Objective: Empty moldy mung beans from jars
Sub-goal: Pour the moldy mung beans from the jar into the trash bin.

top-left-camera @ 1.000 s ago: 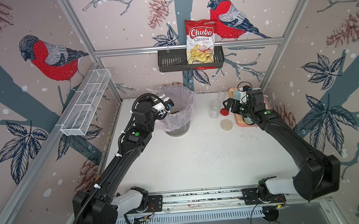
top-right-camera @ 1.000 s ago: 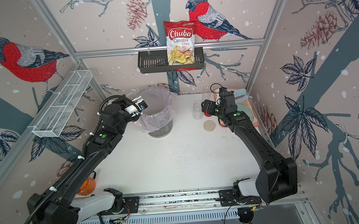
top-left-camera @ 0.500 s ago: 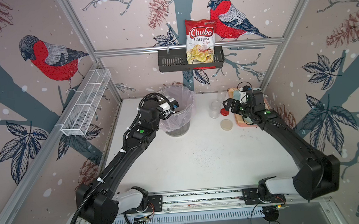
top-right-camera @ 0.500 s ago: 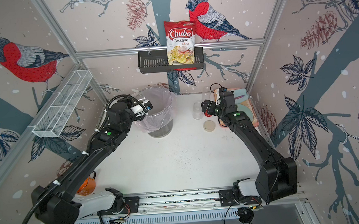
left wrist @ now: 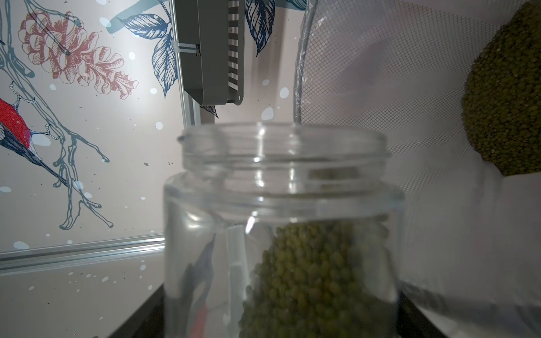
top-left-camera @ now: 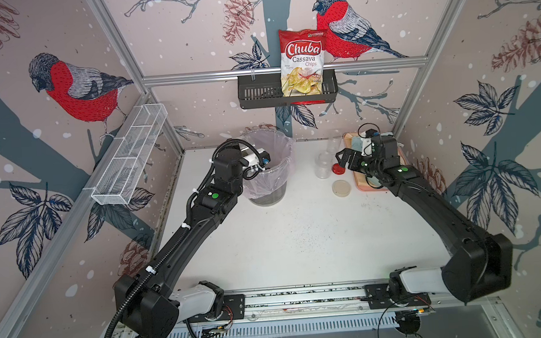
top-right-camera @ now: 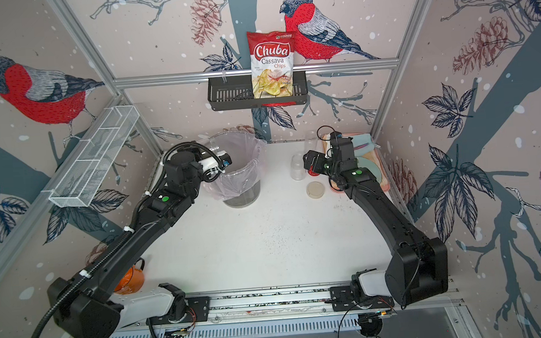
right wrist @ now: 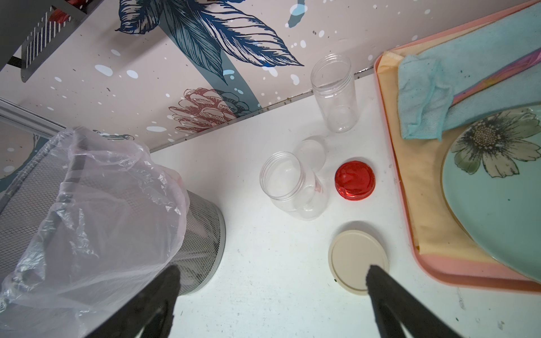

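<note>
Left pincer (top-left-camera: 261, 167) clamps jar (left wrist: 281, 234) beside bin rim (left wrist: 297, 87); right pincer (right wrist: 272, 275) spread wide.

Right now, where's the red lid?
Right wrist view: red lid lies on the table, right side, between the short jar and pink tray, near the beige lid.

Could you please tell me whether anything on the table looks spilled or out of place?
Dark specks lie scattered across the middle of the white tabletop, and more sit along the front rail; they may be spilled grains.
</note>
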Controlling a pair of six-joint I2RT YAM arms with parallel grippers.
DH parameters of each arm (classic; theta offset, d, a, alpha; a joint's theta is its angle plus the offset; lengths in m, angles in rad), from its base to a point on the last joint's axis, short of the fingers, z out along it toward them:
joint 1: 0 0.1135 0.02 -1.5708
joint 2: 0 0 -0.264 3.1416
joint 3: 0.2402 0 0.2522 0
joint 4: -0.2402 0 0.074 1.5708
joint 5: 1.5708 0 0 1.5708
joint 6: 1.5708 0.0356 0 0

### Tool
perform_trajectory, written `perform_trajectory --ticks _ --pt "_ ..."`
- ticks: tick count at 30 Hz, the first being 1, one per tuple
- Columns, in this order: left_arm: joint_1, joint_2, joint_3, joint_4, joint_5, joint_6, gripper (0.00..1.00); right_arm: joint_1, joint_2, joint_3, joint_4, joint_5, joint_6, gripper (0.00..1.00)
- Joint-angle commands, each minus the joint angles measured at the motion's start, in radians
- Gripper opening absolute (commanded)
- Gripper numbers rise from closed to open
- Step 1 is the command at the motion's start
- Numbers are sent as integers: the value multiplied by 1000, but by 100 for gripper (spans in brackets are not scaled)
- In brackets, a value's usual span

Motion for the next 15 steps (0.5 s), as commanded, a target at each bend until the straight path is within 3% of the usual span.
perform_trajectory --ticks 1,15 --pt "-3 -6 20 71 -29 37 0 -2 -10 10 15 -8 -7 99" --pt "-33 38 112 42 -70 157 0 -3 -17 1 19 -10 -3 99"
